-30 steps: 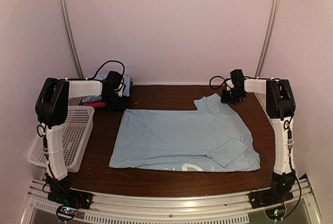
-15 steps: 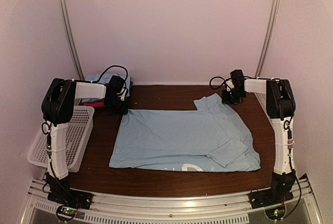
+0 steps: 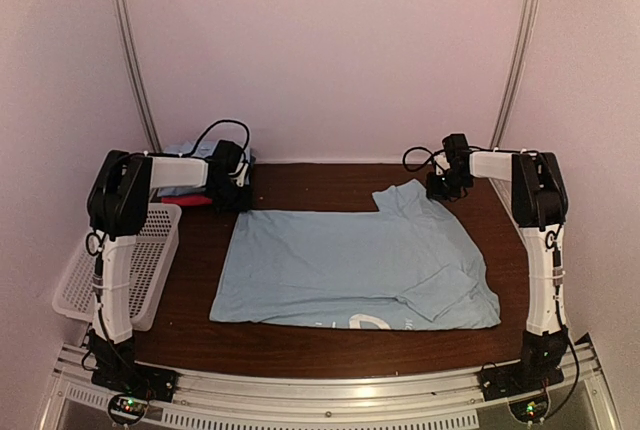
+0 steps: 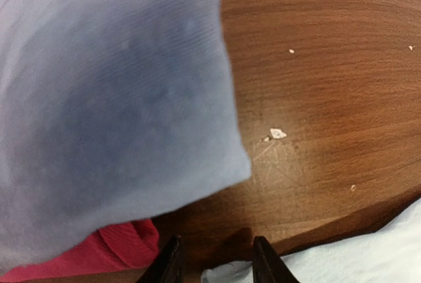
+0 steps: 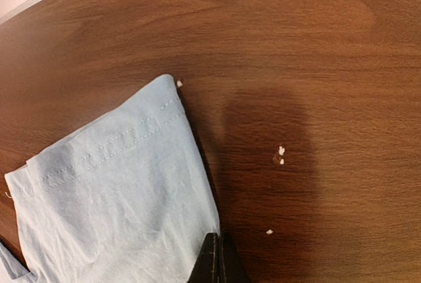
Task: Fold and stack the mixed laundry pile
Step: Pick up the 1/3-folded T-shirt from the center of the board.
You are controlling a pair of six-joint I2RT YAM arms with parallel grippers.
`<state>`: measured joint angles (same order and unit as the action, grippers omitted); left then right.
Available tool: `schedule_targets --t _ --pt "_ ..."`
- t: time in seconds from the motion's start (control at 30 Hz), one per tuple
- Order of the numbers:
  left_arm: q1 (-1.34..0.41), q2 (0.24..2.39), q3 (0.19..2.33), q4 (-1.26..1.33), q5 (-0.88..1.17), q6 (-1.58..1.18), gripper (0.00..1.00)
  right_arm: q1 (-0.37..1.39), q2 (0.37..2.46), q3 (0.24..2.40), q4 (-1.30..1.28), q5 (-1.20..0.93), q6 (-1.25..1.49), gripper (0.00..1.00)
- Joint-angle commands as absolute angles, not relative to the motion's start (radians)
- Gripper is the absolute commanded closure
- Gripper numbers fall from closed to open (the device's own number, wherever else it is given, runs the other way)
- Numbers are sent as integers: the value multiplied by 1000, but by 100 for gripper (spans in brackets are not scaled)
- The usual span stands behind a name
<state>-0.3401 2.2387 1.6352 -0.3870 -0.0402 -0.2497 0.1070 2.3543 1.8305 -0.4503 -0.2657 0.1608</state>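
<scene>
Well, the shirt (image 3: 350, 270) lay spread flat across the middle of the bench (image 3: 320, 178), light blue, with a bit of white print showing at its near hem. One sleeve was folded in over the body at the near right. The other reached out toward the far right corner.

My right end effector (image 5: 219, 260) sat down at that far sleeve, its fingers pressed fully together right at the hemmed edge. Whether they had pinched any cloth, I could not tell from the wrist view.

My left end effector (image 4: 214, 266) hung low over the shirt's far left corner. Its fingers (image 4: 170, 264) stood apart, with the pale edge of the shirt showing between the tips, and I saw no grip there.

Just beyond it a folded blue stack (image 4: 112, 112) rested at the far left of the bench, partly covering a magenta cloth (image 4: 115, 249). The basket (image 3: 140, 260) stood at the bench's left edge, beside the left arm.
</scene>
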Motion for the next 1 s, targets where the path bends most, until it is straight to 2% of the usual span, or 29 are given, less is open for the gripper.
schedule_targets --t 0.0,0.2,0.43,0.7,0.97 --pt "-334 2275 1682 -349 -15 -229 66 112 2367 1850 -495 -261 166 100" --pt "-334 2286 1686 -346 -6 -220 79 112 2358 1852 -501 -262 167 100" --pt "-334 2250 1684 -329 0 -214 100 112 2312 1852 -501 -268 178 100" --pt "-334 2167 1650 -294 57 -182 100 112 2185 1807 -487 -281 201 100" --pt "-334 2012 1470 -203 52 -150 100 113 1996 1595 -416 -307 247 100"
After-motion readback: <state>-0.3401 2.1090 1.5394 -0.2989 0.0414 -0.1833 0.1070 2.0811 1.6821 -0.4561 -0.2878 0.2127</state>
